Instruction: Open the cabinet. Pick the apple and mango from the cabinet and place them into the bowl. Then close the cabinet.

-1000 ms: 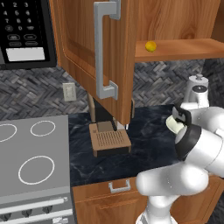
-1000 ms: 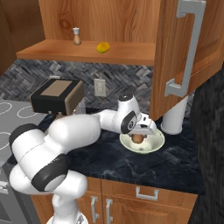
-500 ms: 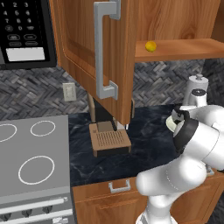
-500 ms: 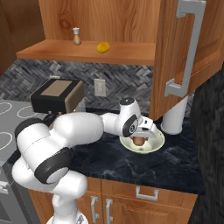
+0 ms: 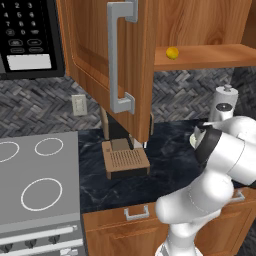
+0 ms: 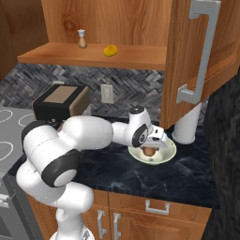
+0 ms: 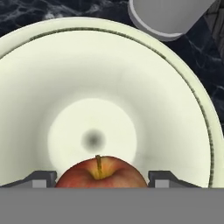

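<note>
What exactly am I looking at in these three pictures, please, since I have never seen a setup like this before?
It is a computer-rendered kitchen with a white robot arm on a base that can drive. Two pictures come from cameras on that base, behind the arm to its left and right. The third comes from a camera on the hand, looking along its gripper.

The arm reaches down over a cream bowl on the dark counter. The gripper holds an apple between its two fingers, just above the bottom of the bowl.

Above, the wooden cabinet hangs open. A yellow mango lies on its shelf, beside a small shaker. On the counter there are also a coffee machine and a white cylinder behind the bowl. A stove is at the left.
</note>
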Controlling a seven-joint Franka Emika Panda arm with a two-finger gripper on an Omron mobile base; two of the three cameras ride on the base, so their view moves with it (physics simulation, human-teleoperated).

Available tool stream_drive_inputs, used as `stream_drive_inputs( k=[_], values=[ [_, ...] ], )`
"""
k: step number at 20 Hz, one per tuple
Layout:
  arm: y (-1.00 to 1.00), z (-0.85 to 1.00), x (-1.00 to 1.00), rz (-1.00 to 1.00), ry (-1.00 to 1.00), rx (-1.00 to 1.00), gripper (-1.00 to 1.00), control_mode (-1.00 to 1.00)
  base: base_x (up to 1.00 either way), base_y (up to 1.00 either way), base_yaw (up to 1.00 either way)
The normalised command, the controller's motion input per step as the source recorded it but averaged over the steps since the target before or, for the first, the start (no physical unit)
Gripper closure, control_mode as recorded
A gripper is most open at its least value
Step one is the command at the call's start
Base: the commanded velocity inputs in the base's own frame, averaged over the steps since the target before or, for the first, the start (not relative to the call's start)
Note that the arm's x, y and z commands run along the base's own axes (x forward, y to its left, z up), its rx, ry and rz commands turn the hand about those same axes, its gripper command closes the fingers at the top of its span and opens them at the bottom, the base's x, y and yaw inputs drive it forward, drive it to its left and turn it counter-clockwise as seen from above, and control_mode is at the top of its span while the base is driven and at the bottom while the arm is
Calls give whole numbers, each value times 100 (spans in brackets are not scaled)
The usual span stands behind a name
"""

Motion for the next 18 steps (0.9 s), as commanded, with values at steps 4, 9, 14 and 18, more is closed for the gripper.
stream_drive_inputs(
  k=[4, 9, 14, 18],
  values=[
    [0, 0, 14, 0, 3, 0, 100, -100, 0, 0, 0],
    [0, 0, 0, 0, 2, 0, -100, -100, 0, 0, 0],
    [0, 0, 8, 0, 0, 0, -100, -100, 0, 0, 0],
    [0, 0, 13, 0, 0, 2, -100, -100, 0, 0, 0]
  ],
)
